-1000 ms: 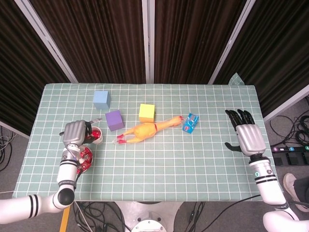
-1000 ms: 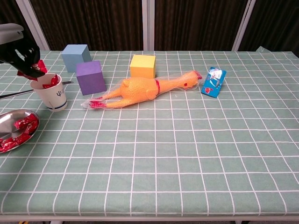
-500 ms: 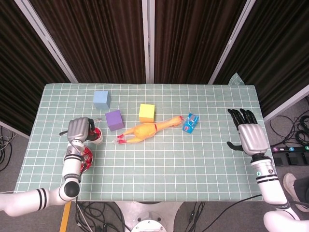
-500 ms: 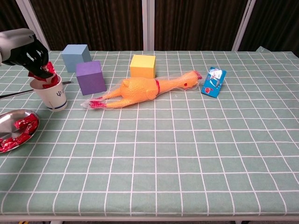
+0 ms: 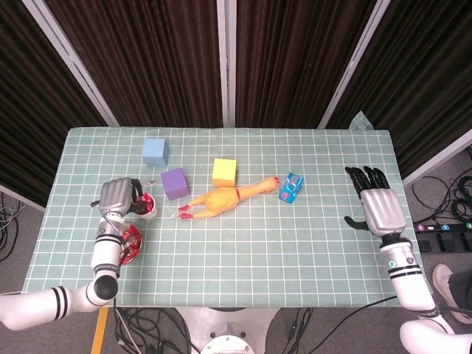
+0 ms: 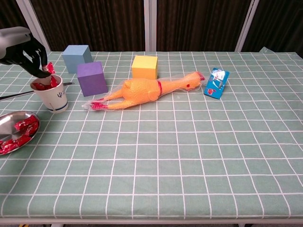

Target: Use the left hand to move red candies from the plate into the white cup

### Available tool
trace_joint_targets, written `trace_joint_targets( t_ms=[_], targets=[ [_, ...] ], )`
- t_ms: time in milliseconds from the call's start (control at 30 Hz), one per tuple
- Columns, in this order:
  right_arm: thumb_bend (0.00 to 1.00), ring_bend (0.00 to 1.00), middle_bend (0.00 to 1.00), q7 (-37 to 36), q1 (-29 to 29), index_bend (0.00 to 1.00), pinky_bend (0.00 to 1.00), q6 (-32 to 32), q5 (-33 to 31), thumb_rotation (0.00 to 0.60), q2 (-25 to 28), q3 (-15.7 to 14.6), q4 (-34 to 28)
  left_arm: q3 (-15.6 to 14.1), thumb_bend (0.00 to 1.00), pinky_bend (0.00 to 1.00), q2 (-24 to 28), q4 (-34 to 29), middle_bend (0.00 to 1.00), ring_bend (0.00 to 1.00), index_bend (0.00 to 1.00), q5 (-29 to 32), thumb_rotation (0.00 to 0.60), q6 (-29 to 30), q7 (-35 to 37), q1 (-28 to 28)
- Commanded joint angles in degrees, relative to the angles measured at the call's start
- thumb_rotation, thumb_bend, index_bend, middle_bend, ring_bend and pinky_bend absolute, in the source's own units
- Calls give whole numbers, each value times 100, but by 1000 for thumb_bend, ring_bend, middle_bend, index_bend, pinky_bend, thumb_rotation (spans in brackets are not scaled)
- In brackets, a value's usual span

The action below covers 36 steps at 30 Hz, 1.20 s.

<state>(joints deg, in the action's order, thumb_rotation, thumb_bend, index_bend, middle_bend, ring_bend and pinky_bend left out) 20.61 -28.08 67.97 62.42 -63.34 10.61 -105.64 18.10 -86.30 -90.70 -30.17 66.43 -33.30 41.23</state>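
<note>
**Left hand above the white cup, candy still pinched**

Since the previous frame the left hand (image 6: 23, 49) has shifted only slightly over the cup mouth, and the red candy (image 6: 47, 69) it pinches still hangs just above the rim. At the near left edge of the chest view, the metal plate (image 6: 12, 118) is cut off by the frame; the red candies (image 6: 16, 132) on it are only partly seen. In the head view the left forearm covers much of the plate (image 5: 135, 243). Just beyond stands the white cup (image 6: 51, 97), with more red wrappers inside; their number cannot be made out. A thin metal utensil (image 6: 68, 84) lies behind the cup, partly hidden. The right hand (image 5: 381, 203) hovers over the far right of the table, fingers spread and holding nothing; it appears only in the head view. Mid-table lies a rubber chicken (image 6: 147, 90), with a blue packet (image 6: 216, 82) to its right. Farther back stand a purple cube (image 6: 92, 78), a yellow cube (image 6: 145, 67) and a blue cube (image 6: 77, 57).
</note>
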Motion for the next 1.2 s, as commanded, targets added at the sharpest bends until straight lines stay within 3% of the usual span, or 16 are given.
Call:
trace_joint_targets(
  t_ms=[33, 633, 867, 1033, 1200],
  targets=[
    [101, 0, 91, 8, 2, 43, 0, -1, -2, 600, 2, -5, -7, -13, 287, 1000, 15, -16, 743, 1000, 646, 6, 600, 9, 0, 1],
    [101, 0, 101, -44, 40, 42, 0, 40, 68, 600, 34, -16, -30, -70, 248, 1000, 143, -173, 728, 1000, 610, 33, 600, 63, 70, 7],
    [101, 0, 100, -59, 45, 43, 0, 31, 80, 600, 44, -17, -24, -45, 244, 1000, 301, -346, 724, 1000, 610, -89, 600, 400, 26, -43],
    [101, 0, 99, -76, 56, 43, 0, 39, 127, 600, 28, -33, -24, -273, 238, 1000, 601, -717, 719, 1000, 612, -373, 600, 678, 76, -317],
    [101, 0, 99, -82, 64, 43, 0, 35, 135, 600, 31, -41, -10, -707, 235, 1000, 960, -997, 720, 1000, 613, -771, 600, 736, 484, -827]
  ],
)
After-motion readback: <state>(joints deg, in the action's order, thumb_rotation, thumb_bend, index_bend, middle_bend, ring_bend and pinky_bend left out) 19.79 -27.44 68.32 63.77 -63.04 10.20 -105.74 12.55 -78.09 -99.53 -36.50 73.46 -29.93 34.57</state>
